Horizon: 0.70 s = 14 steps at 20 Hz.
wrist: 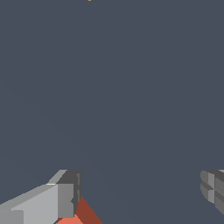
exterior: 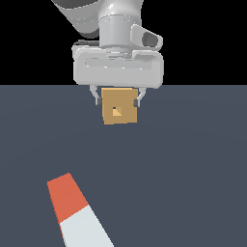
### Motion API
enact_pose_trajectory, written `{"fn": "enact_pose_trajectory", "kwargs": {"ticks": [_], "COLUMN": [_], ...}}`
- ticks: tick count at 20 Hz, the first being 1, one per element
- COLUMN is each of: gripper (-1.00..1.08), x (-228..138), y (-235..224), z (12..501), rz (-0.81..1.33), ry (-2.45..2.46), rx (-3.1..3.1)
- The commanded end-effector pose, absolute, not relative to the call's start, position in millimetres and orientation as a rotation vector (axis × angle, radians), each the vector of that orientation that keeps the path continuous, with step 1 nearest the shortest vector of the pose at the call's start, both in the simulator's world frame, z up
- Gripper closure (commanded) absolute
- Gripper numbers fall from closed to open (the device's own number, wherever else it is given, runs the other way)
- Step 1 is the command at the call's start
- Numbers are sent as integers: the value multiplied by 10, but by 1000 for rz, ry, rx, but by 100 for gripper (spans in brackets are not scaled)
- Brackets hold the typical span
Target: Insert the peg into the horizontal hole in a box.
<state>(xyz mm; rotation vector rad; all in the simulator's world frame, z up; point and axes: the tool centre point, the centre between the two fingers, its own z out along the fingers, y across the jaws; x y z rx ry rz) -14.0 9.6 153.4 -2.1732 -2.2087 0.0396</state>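
The peg lies flat on the dark floor, its red-orange half pointing away and its white half running out of the exterior view's lower edge. The tan box stands farther back, and the small square hole in its face shows lighter orange. My gripper hangs open in front of the box, one finger showing on each side of it. In the wrist view the gripper is open with only bare floor between its fingers. A corner of the peg's red end shows beside one finger. A speck of the box shows at the frame edge.
The dark grey floor spreads around the peg and the box. Black background lies behind the arm.
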Motion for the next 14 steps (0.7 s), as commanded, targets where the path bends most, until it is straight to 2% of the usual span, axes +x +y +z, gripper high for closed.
{"fn": "enact_pose_trajectory", "kwargs": {"ticks": [1,14], "gripper": [-92,-92], "x": [-140,-251], "y": [96,-144], "z": [1534,1443], "rz": [40,36], "ry": [-2209,-2293], "rx": [-2173,-2091]}}
